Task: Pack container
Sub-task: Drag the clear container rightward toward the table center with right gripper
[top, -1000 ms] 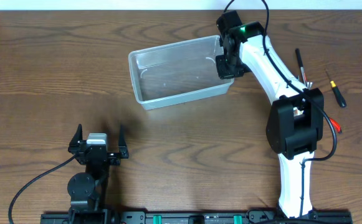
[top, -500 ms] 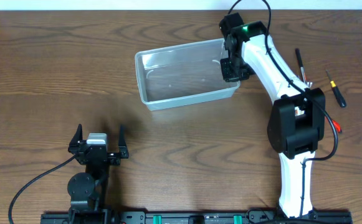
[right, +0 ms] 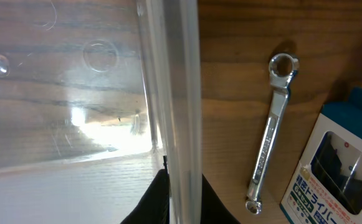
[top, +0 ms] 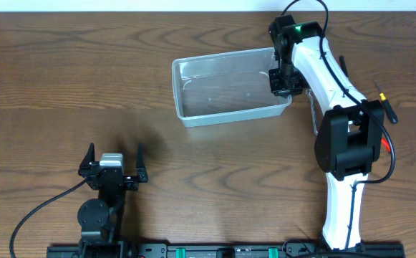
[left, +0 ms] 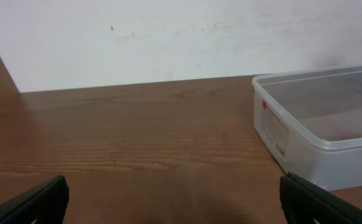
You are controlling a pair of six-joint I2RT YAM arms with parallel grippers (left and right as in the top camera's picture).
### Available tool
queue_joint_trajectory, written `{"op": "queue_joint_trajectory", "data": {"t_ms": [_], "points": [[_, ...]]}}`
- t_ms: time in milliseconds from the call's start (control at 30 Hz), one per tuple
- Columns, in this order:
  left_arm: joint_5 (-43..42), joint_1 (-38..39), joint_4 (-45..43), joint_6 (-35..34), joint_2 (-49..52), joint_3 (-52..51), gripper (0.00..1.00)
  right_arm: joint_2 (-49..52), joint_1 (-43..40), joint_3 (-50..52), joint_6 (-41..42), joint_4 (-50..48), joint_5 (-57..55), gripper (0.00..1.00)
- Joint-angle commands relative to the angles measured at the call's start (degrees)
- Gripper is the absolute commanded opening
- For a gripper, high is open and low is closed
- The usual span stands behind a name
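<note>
The clear plastic container (top: 225,86) sits empty on the wooden table at the upper middle. My right gripper (top: 281,79) is shut on its right wall; in the right wrist view the fingers (right: 179,199) pinch the container's rim (right: 177,93). The container also shows at the right of the left wrist view (left: 324,124). My left gripper (top: 112,166) is open and empty near the front left, its fingertips (left: 171,202) wide apart over bare wood.
A silver wrench (right: 271,134) and a blue-and-white box (right: 330,168) lie on the table right of the container. A screwdriver with a yellow and black handle (top: 387,106) and red-handled tools (top: 387,143) lie at the far right, partly behind my right arm.
My right gripper has dragged the container to the right across the table, about thirty pixels over the second. The left arm has not moved.
</note>
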State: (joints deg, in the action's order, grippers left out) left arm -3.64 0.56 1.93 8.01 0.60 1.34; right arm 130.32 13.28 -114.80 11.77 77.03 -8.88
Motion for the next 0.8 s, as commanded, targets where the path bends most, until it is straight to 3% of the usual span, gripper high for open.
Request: {"op": "queue_joint_trajectory", "data": {"t_ms": [0,200,267,333,367,667,767], "points": [[-0.37,0.17,1.64,0.98,-0.26,-1.11,0.98,0.50,-0.50,0.42,0.66,0.85,-5.68,0.10],[-0.37,0.17,1.64,0.98,-0.26,-1.11,0.98,0.50,-0.50,0.39,1.07,1.01,-4.13,0.11],[-0.37,0.17,1.64,0.98,-0.26,-1.11,0.98,0.50,-0.46,0.42,1.05,0.72,-3.76,0.19],[-0.37,0.17,1.64,0.98,-0.26,-1.11,0.98,0.50,-0.46,0.39,1.03,0.33,-3.76,0.37],[-0.37,0.17,1.64,0.98,-0.26,-1.11,0.98,0.50,-0.46,0.39,1.01,0.11,-3.76,0.40],[-0.37,0.17,1.64,0.98,-0.26,-1.11,0.98,-1.60,-0.46,0.39,-1.38,-2.82,-0.17,0.48],[-0.37,0.17,1.64,0.98,-0.26,-1.11,0.98,-3.98,-0.46,0.37,-1.66,-5.18,1.49,0.55]]}}
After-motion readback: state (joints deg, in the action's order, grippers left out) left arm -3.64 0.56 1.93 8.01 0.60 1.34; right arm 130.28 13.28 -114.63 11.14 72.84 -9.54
